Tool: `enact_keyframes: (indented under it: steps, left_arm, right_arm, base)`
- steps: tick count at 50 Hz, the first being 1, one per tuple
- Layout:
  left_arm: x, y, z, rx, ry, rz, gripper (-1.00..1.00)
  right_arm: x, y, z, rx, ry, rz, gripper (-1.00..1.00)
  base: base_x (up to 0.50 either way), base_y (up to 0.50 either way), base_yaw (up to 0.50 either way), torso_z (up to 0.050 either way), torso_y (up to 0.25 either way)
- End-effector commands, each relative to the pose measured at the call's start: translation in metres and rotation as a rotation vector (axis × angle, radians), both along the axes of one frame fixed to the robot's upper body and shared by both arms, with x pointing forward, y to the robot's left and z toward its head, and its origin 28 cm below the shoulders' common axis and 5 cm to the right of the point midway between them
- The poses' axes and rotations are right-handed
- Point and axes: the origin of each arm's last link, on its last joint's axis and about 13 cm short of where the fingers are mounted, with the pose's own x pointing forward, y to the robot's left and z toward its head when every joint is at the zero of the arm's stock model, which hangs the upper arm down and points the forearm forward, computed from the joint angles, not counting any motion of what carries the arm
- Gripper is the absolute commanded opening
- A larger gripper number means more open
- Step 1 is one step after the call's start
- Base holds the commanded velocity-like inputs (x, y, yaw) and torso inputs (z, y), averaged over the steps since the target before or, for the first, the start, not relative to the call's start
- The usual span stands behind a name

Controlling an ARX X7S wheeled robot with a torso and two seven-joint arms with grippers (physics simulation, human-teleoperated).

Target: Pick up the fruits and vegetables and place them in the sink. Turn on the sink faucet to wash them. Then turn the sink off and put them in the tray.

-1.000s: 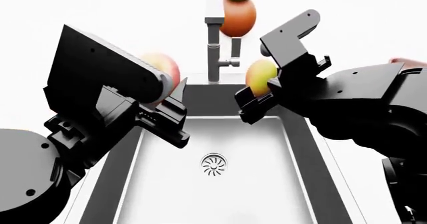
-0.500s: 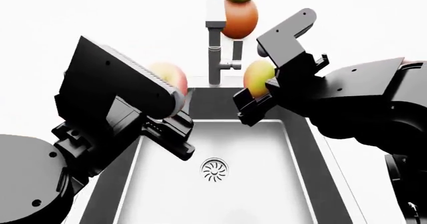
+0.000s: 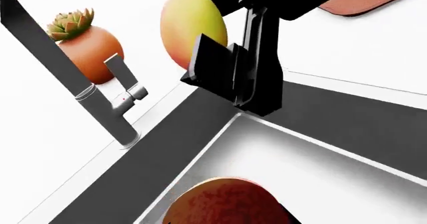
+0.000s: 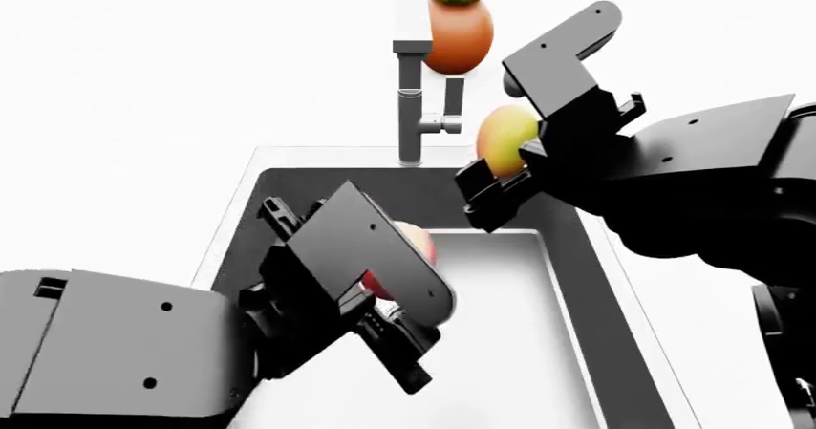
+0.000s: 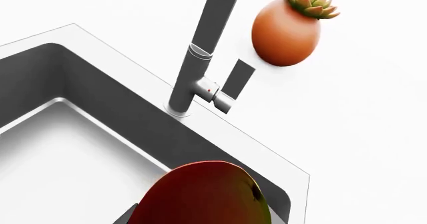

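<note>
Sink basin with dark grey walls (image 4: 440,188) lies below me. My left gripper (image 4: 389,290) clasps the round pinkish-red apple (image 4: 411,247) over its floor; my right gripper (image 4: 510,166) grips the oval yellow-green mango (image 4: 504,135) beside the slim grey faucet (image 4: 411,104).

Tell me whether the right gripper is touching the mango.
Touching. In the head view the right gripper is clamped around the mango, held above the sink's back edge.
</note>
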Motion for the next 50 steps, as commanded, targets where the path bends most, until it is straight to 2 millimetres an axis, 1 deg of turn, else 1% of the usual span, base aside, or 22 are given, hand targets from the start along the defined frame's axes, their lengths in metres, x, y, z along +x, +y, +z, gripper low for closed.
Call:
enact_keyframes:
  steps: [1, 12, 16, 24, 29, 39, 50]
  left_arm:
    - [0.014, -0.013, -0.022, 0.07, 0.08, -0.028, -1.0]
    - [0.028, -0.024, -0.041, 0.084, 0.121, 0.014, -1.0]
    - [0.032, -0.025, -0.053, 0.123, 0.134, 0.053, -1.0]
    - [0.039, -0.023, -0.067, 0.16, 0.155, 0.116, -1.0]
    - [0.041, -0.021, -0.073, 0.176, 0.169, 0.137, -1.0]
    - [0.047, -0.018, -0.09, 0.22, 0.198, 0.167, -1.0]
    - [0.048, -0.018, -0.099, 0.243, 0.209, 0.174, -1.0]
  right_arm:
    - [0.001, -0.002, 0.0, 0.001, -0.009, -0.012, -1.0]
    - [0.002, -0.003, -0.004, 0.005, -0.008, -0.014, -1.0]
    - [0.003, -0.003, -0.006, 0.006, -0.006, -0.013, -1.0]
    - [0.002, -0.004, -0.008, 0.007, -0.003, -0.016, -1.0]
    - [0.002, -0.003, -0.008, 0.007, -0.004, -0.015, -1.0]
    - [0.002, -0.003, -0.009, 0.009, 0.0, -0.015, -1.0]
    - [0.003, -0.003, -0.01, 0.009, 0.001, -0.013, -1.0]
  base:
    - [0.0, 0.0, 0.0, 0.0, 0.0]
    - [0.0, 0.0, 0.0, 0.0, 0.0]
    - [0.0, 0.0, 0.0, 0.0, 0.0]
    - [0.0, 0.0, 0.0, 0.0, 0.0]
    - [0.0, 0.0, 0.0, 0.0, 0.002]
    - [0.0, 0.0, 0.0, 0.0, 0.0]
    - [0.0, 0.0, 0.0, 0.0, 0.0]
